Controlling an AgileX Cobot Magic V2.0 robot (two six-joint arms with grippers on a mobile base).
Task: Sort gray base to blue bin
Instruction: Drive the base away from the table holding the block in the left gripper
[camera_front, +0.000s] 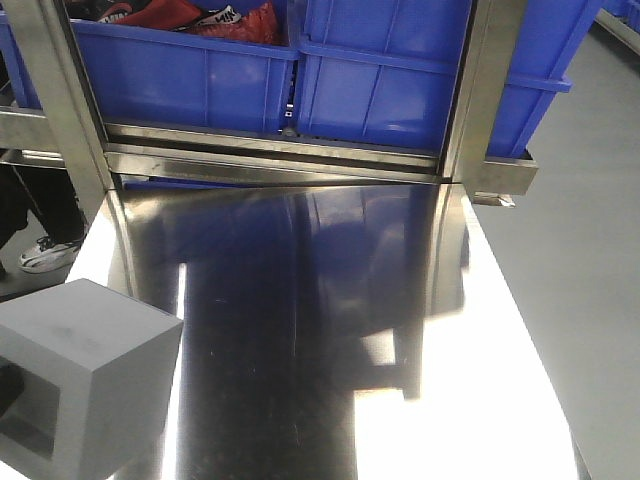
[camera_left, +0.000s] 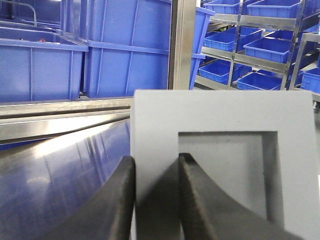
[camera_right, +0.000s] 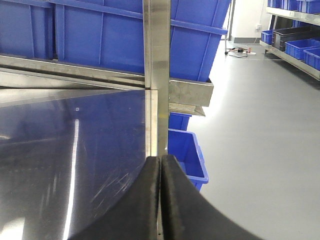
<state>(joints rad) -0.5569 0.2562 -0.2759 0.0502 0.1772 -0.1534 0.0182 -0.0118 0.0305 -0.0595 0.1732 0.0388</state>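
My left pincer (camera_left: 155, 157) nearest, clamped on gray base (camera_left: 220, 112) side wall, one finger in pocket. Base over tabletop (camera_front: 330, 320) near-left corner; blue bin (camera_front: 385, 95) ahead, past far edge. My right pincer (camera_right: 160, 160) closed, empty, off to side.

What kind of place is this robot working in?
Probably a warehouse or factory sorting area: large glossy blue plastic bins in a steel frame, shelves of more blue bins, and a polished steel worktable.
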